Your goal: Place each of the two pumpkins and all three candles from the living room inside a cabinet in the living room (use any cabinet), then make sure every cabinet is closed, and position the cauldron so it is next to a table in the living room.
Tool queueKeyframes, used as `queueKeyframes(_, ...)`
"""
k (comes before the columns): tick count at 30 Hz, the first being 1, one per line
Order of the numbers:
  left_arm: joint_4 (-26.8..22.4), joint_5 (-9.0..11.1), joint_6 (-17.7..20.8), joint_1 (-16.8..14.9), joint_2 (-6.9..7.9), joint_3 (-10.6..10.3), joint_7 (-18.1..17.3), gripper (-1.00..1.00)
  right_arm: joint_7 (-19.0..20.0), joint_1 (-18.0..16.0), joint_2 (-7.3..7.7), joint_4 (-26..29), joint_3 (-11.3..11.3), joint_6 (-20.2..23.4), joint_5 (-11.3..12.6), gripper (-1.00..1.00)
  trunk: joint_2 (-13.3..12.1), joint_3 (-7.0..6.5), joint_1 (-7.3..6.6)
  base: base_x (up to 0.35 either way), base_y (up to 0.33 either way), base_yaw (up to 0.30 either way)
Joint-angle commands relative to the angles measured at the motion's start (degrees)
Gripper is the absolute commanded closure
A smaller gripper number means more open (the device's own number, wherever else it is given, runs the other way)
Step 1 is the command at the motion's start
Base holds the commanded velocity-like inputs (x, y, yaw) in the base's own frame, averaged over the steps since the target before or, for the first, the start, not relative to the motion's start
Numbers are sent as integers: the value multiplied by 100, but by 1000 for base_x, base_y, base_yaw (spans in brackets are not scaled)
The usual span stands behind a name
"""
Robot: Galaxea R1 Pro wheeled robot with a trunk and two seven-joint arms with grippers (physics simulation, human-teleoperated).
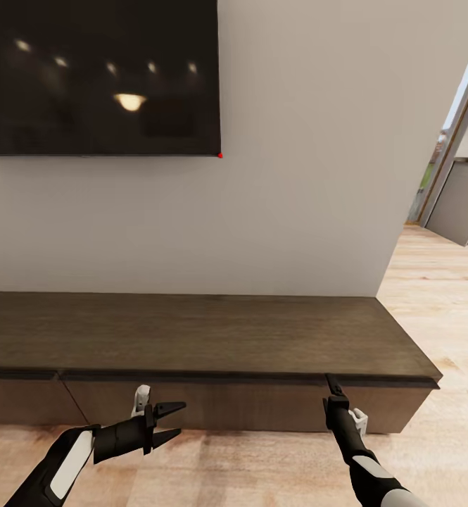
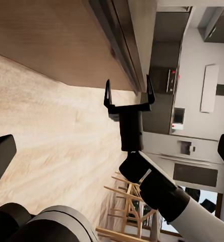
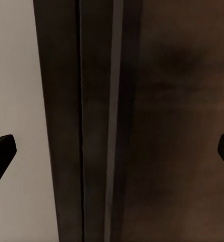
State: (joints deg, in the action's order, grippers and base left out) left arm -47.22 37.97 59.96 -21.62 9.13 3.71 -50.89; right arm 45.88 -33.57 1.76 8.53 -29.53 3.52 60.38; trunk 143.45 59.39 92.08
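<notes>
the right end effector (image 1: 330, 384), jaws spread, reaches up at the top lip of the closed cabinet (image 1: 212, 405)'s right drawer front, so hook behind that edge squarely and pull straight out, while the open left end effector (image 1: 174, 422) hangs beside.

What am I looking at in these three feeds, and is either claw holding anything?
The big picture comes from the robot's head, looking down at a long low dark-brown wood cabinet under a black wall screen. Both drawer fronts look shut and its top is bare. The left gripper hangs open and empty above the pale wood floor. The right gripper, open and empty, reaches up at the cabinet's front edge. The two small pictures come from cameras on each wrist; the left one shows the right gripper.
</notes>
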Motion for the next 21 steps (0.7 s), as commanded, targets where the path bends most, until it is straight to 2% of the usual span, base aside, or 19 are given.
queueKeyframes(1,1,0,1,0,0,-1,0,-100,0,0,0,0,0,0,0,-100,0,0,0,2,0,0)
queueKeyframes(10,3,0,-2,0,-6,0,0,-100,-1,0,0,0,0,-8,0,-100,0,0,0,73,0,0)
queueKeyframes(21,3,0,-2,0,-8,-2,0,-100,-9,1,0,0,-1,-2,0,-100,0,0,0,8,0,0)
